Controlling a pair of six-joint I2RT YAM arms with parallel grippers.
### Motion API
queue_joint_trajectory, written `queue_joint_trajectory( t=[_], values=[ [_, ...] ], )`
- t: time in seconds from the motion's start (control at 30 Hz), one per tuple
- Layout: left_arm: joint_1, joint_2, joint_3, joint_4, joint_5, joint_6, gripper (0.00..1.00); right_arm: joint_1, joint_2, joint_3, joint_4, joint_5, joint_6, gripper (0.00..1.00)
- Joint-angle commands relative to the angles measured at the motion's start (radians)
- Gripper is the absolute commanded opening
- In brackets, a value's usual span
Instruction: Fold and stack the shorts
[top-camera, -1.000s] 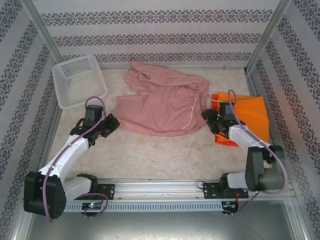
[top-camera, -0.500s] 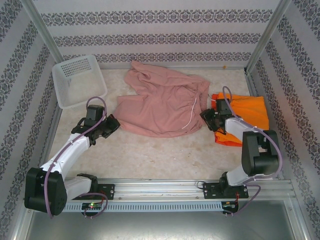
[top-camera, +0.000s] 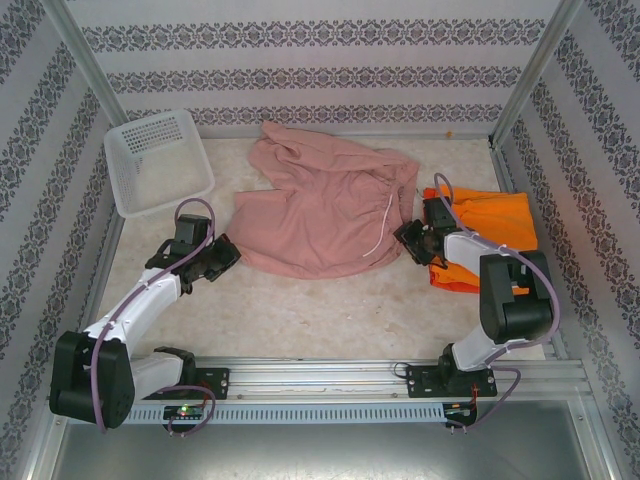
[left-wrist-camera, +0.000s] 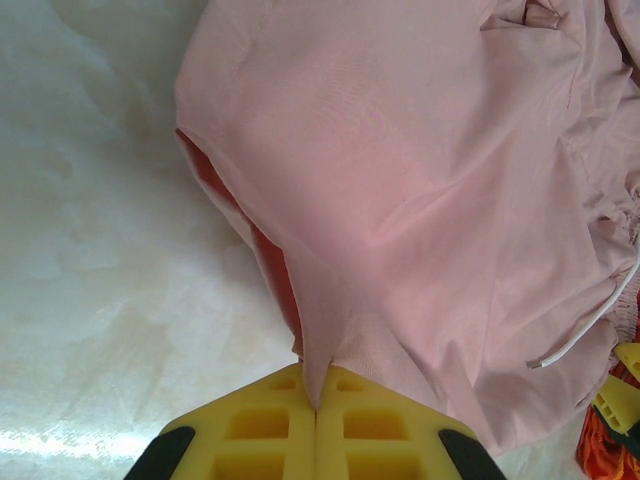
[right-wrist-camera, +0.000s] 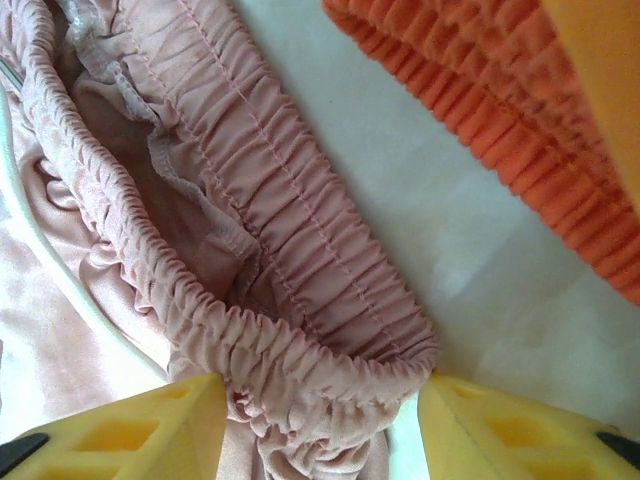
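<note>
The dusty pink shorts (top-camera: 330, 215) lie spread mid-table, their white drawstring (top-camera: 383, 225) on the right side. My left gripper (top-camera: 228, 255) is shut on their lower left hem; the left wrist view shows the yellow fingers (left-wrist-camera: 316, 385) pinching pink cloth (left-wrist-camera: 420, 180), with a red-orange strip (left-wrist-camera: 212, 178) under it. My right gripper (top-camera: 405, 238) is at the shorts' right edge. Its jaws (right-wrist-camera: 320, 400) stand open with the gathered pink waistband (right-wrist-camera: 300, 290) between them. The bright orange shorts (top-camera: 500, 225) lie at the right, over red-orange cloth (top-camera: 452, 280).
A white mesh basket (top-camera: 150, 160) leans at the back left corner. Patterned walls and metal posts (top-camera: 525, 85) close in the table on three sides. A metal rail (top-camera: 320, 375) carries the arm bases at the near edge.
My right gripper has come down slightly at the pink waistband, and its jaws have narrowed a little. The left gripper has held its grip and barely moved.
</note>
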Motion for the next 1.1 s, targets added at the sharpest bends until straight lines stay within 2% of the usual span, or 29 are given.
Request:
queue_joint_trajectory(
  t=[0.0,0.2,0.37,0.57,0.8,1.07],
  values=[
    [-0.012,0.005,-0.009,0.043,0.005,0.017,0.0,0.011,0.045,0.043,-0.029,0.023,-0.034,0.43],
    [-0.012,-0.001,-0.002,0.04,-0.01,0.027,0.0,0.003,0.083,0.087,-0.045,0.024,-0.056,0.2],
    [0.001,-0.031,0.066,0.003,-0.044,0.071,0.0,-0.014,0.033,0.137,-0.077,0.013,-0.061,0.01],
    [0.062,-0.027,0.294,-0.05,-0.041,0.148,0.0,-0.043,-0.097,0.296,-0.096,-0.037,-0.071,0.0],
    [0.14,0.138,0.791,-0.084,0.004,0.214,0.0,-0.043,-0.142,0.642,-0.097,-0.117,-0.076,0.0],
    [0.168,0.371,1.501,-0.227,0.01,0.294,0.0,-0.044,-0.159,0.971,-0.01,-0.142,-0.045,0.0]
  ],
)
